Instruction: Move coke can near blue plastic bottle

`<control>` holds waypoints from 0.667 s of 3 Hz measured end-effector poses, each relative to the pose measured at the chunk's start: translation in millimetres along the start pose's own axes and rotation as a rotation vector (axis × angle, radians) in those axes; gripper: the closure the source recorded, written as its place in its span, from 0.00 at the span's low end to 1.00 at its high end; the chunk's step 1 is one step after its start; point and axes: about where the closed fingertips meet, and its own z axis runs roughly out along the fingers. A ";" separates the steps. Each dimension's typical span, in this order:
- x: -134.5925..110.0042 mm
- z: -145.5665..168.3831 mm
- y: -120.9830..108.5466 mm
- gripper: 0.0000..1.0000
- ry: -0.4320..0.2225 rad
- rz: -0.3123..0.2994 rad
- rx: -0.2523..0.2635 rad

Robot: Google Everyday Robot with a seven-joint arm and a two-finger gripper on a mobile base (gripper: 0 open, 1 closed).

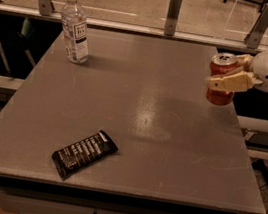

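Observation:
The red coke can (219,92) with a silver top hangs upright above the right edge of the grey table (138,114), held off the surface. My gripper (229,72) comes in from the right and is shut on the can, with one tan finger (229,82) across its front. The blue plastic bottle (75,28), clear with a white cap and a white label, stands upright at the table's far left corner, far from the can.
A black snack bar wrapper (84,153) lies flat near the table's front left. A rail with metal posts (174,11) runs behind the far edge. The table's right edge is directly below the can.

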 end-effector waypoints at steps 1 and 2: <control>-12.2 14.6 2.8 1.00 -0.051 0.009 -0.018; -50.7 54.6 6.7 1.00 -0.145 -0.008 -0.070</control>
